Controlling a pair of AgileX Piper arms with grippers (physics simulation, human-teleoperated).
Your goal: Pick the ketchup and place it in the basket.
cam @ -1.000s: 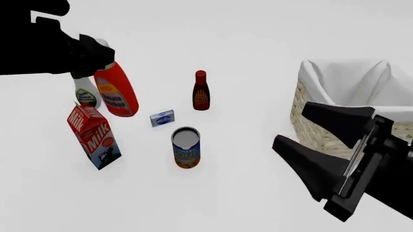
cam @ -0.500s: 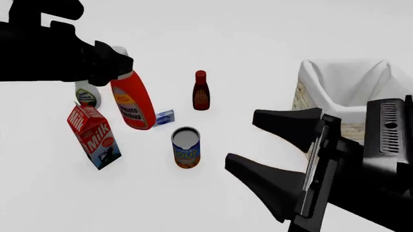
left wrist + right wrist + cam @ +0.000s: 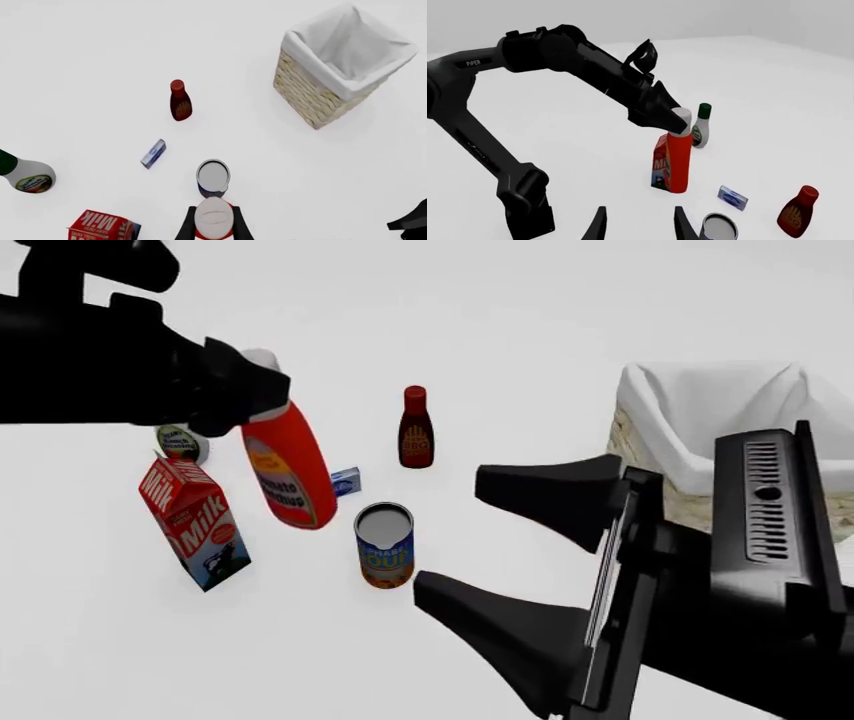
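My left tool (image 3: 254,380) is pinching the ketchup (image 3: 290,475) at its white cap end, and the bottle hangs clear of the worktop (image 3: 534,330), tilted with its base swinging out toward the middle. In the left wrist view the cap sits squeezed between my 2 fingers (image 3: 189,226), with the soup can (image 3: 384,545) almost directly below. My right tool (image 3: 514,545) is spread wide, holding nothing, low in the foreground between the can and the basket (image 3: 694,430).

The basket stands well apart on the right side, so I judge the carry has most of its way to go. Risks as I see them:

1. The grip is high, on or near the cap, and the body hangs at an angle. A quick sideways move could make the bottle swing or slip out, and it would drop onto the can or the small blue box (image 3: 346,481).
2. The path to the basket crosses over the can and near the dark-red bottle (image 3: 416,428). If I carry too low, the swinging base could knock either one over.
3. My right arm sits in the lane toward the basket. If it does not give way, the 2 arms could collide.
4. The basket rim with its white lining is tall. Too little height at arrival and the bottle's base would catch the rim.

The milk carton (image 3: 191,520) and the white bottle (image 3: 180,442) stand behind the route.
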